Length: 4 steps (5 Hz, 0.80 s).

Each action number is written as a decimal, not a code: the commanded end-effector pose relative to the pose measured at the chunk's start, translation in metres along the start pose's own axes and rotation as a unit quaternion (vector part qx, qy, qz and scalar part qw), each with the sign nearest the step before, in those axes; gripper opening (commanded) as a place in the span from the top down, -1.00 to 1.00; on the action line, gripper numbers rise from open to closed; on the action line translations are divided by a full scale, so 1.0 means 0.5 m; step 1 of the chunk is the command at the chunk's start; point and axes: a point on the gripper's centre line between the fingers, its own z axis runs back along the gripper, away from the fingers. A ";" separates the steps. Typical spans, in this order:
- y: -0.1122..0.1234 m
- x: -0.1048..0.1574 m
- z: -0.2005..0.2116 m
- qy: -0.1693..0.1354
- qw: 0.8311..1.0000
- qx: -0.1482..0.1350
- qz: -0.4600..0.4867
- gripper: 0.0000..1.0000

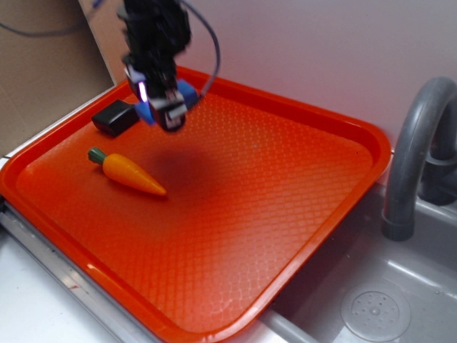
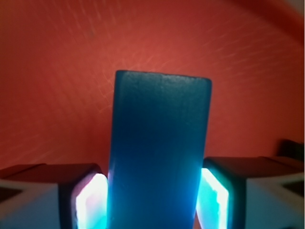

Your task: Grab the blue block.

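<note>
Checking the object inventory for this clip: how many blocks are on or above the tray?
2. The blue block is held between the gripper fingers above the tray's far-left area; the black block lies on the tray beside it. None appears hidden.

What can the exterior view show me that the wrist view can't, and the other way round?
Only the exterior view shows the carrot, the whole black block, the faucet, the sink and the whole tray. Only the wrist view shows, close up, the jaws pressed against both sides of the blue block. Both show the blue block in the gripper above the orange tray.
</note>
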 end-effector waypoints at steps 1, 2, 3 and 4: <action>0.046 -0.057 0.183 -0.097 0.990 -0.039 0.095 1.00; 0.069 -0.090 0.228 -0.101 0.984 -0.026 0.142 1.00; 0.094 -0.116 0.231 -0.133 0.974 -0.078 0.166 1.00; 0.099 -0.109 0.231 -0.112 0.978 -0.060 0.165 1.00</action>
